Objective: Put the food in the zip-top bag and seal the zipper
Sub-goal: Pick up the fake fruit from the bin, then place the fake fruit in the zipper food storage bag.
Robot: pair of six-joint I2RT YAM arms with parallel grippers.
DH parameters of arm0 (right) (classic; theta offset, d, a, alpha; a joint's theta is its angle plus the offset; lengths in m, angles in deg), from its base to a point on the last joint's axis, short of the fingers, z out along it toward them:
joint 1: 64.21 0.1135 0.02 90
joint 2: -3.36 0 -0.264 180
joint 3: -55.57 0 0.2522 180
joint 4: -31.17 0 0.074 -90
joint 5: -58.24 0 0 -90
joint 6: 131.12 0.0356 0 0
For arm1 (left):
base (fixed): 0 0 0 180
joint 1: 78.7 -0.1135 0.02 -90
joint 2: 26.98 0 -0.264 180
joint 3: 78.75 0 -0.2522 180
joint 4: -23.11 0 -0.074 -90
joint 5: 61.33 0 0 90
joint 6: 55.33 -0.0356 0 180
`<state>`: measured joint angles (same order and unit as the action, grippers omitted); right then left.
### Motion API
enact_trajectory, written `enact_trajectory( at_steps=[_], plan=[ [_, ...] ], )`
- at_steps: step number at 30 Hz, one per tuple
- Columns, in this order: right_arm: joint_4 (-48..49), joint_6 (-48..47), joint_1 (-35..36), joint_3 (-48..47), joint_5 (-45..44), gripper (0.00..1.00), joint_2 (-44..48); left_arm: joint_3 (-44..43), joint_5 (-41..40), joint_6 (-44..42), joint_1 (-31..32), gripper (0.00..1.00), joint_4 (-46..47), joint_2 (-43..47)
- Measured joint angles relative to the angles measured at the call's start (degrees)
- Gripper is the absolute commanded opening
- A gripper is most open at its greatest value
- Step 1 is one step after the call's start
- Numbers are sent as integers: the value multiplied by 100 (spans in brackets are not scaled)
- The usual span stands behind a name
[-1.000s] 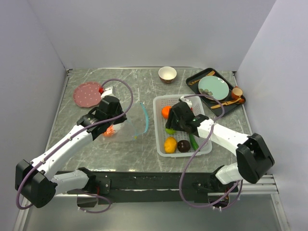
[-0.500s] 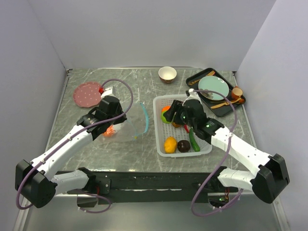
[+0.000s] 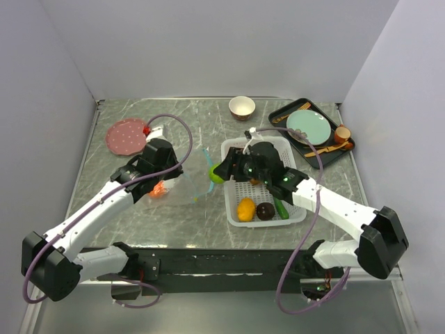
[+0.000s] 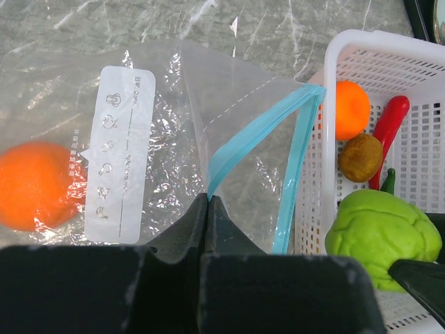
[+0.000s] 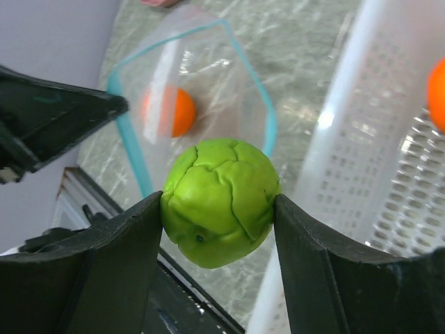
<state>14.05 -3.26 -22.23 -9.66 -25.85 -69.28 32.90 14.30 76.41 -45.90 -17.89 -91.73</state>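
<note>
The clear zip-top bag lies left of centre with its mouth held open. My left gripper is shut on the teal zipper at the mouth's edge. One orange sits inside the bag. My right gripper is shut on the green vegetable and hangs just before the bag's mouth, between the bag and the white basket. In the basket lie a yellow fruit, a dark round fruit, a green pepper, another orange, a brown kiwi and a red chili.
A pink plate lies at the back left. A small bowl stands at the back centre. A black tray at the back right carries a teal plate, a brown cup and wooden spoons.
My right gripper has lifted the green vegetable out of the basket and carried it left to the bag's mouth. The left arm and the bag have stayed put.
</note>
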Motion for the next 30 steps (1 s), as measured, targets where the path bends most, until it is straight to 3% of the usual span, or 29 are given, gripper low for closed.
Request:
enact_trajectory(
  at_steps=[17, 28, 30],
  plan=[
    [258, -26, 227, -719, 442, 49, -1283, 4, 151, -61, 0, 1, 24, 282],
    [236, -164, 428, -1351, 584, 58, -1707, 11, 144, -63, 0, 1, 28, 428],
    [256, -184, 439, -1456, 599, 63, -1755, 35, 142, -61, 0, 1, 28, 442]
  ],
)
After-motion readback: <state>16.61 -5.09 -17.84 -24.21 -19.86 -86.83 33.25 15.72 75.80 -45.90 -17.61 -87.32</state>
